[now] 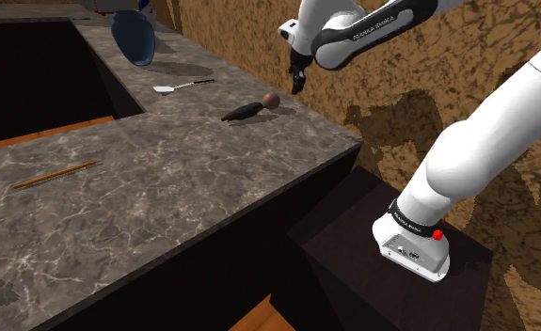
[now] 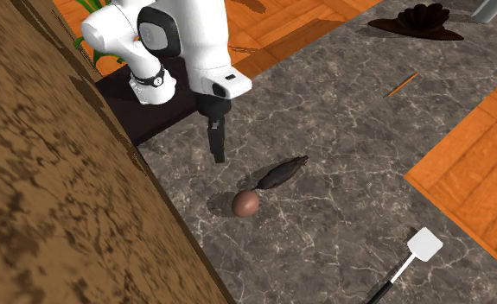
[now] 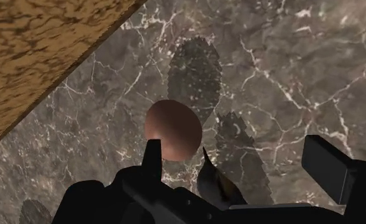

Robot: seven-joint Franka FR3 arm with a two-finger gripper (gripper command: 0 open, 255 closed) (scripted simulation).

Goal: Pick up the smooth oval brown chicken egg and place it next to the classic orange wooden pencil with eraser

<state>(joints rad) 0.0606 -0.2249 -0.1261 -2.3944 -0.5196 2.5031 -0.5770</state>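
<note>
In the shoulder view, from the left, the pencil (image 1: 56,175) lies flat on the dark marble counter (image 1: 193,179). It is thin, orange-brown, and it is well apart from all other things. Further back a blue bowl (image 1: 132,36) stands tilted near the far end. To the right of it lies a spatula (image 1: 182,86) with a white blade. Next comes a dark object (image 1: 243,112), long and pointed; I cannot tell what it is. The egg (image 1: 271,100) is brown and lies on the counter just beside one end of this object, close to the brown wall (image 1: 400,122). The gripper (image 1: 298,80) hangs in the air a little to the right of the egg and above it, and it holds nothing. At the lower right the arm is mounted on the dark stand (image 1: 353,273).

In the second exterior view the gripper (image 2: 216,142) points down over the counter. The egg (image 2: 245,203) lies near it, not touched, and the pencil (image 2: 402,84) is far to the right.

In the wrist view the fingers (image 3: 153,156) stand wide apart. The egg (image 3: 173,129) lies just beyond one fingertip, not between the two.
</note>
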